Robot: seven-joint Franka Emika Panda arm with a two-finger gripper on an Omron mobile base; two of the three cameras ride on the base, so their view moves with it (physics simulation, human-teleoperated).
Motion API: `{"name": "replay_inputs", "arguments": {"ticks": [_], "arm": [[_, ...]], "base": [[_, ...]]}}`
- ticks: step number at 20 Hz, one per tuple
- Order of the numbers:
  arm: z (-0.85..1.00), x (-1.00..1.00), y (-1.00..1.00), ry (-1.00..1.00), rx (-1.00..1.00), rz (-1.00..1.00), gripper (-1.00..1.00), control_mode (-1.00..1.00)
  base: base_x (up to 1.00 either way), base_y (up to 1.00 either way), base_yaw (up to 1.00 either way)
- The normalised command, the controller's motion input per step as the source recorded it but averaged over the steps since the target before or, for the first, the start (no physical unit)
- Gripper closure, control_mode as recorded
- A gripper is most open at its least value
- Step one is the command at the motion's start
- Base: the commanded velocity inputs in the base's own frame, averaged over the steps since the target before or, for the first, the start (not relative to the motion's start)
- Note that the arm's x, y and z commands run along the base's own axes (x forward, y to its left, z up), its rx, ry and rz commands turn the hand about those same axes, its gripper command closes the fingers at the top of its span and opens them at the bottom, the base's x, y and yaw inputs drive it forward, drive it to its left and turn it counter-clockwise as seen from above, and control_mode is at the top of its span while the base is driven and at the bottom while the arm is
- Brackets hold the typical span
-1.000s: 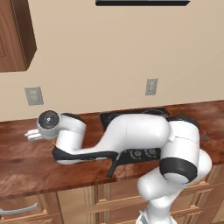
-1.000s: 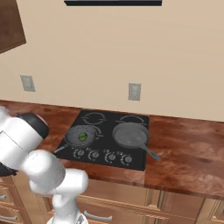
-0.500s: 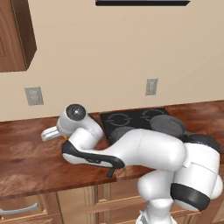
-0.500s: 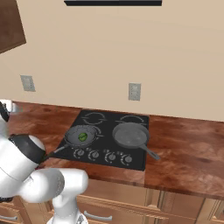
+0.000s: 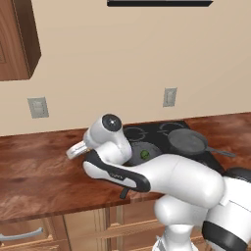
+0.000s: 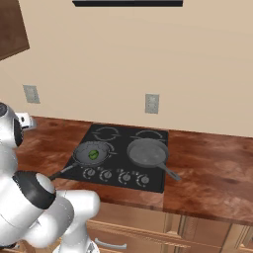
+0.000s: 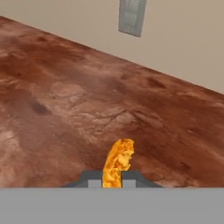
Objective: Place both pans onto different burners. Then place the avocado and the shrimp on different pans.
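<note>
Hand view shows the shrimp (image 7: 117, 162), an orange curved sliver, standing between the two dark fingertips (image 7: 94, 179) with its long axis running straight out from the gripper (image 7: 112, 180), its free end reaching up and curling slightly right over the brown counter (image 7: 65, 96). The jaws are clenched on the shrimp's lower end, one tip on each side of it. Beyond it the counter runs to the beige wall, where a pale wall plate (image 7: 131, 16) sits. Left base view shows what the hand view leaves out: the arm bends low over the counter left of the black cooktop (image 5: 162, 132), and the hand (image 5: 78, 149) points out to the left above the wood, too small there to make out the shrimp. On the cooktop the near left pan (image 5: 144, 153) holds the green avocado (image 5: 144, 155), and the right pan (image 5: 187, 141) lies beside it with its handle pointing right and toward the near edge. Right base view gives the cooktop more plainly: the avocado (image 6: 93, 154) sits in the middle of the left pan (image 6: 93, 153), whose handle points near-left, and the right pan (image 6: 147, 151) rests just beside it on its own burner, the two far burners (image 6: 106, 133) bare.
</note>
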Motion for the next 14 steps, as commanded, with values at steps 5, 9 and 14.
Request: {"name": "replay_inputs", "arguments": {"ticks": [5, 9, 14], "arm": [[0.11, 0.0, -0.38, 0.0, -0.11, 0.0, 1.0, -1.0], [0.07, 0.0, -0.36, 0.0, -0.1, 0.0, 1.0, -1.0], [0.0, 0.0, -0.42, 0.01, -0.07, -0.01, 1.0, -1.0]], "base": [[0.0, 0.0, 0.0], [0.0, 0.0, 0.0], [0.0, 0.0, 0.0]]}}
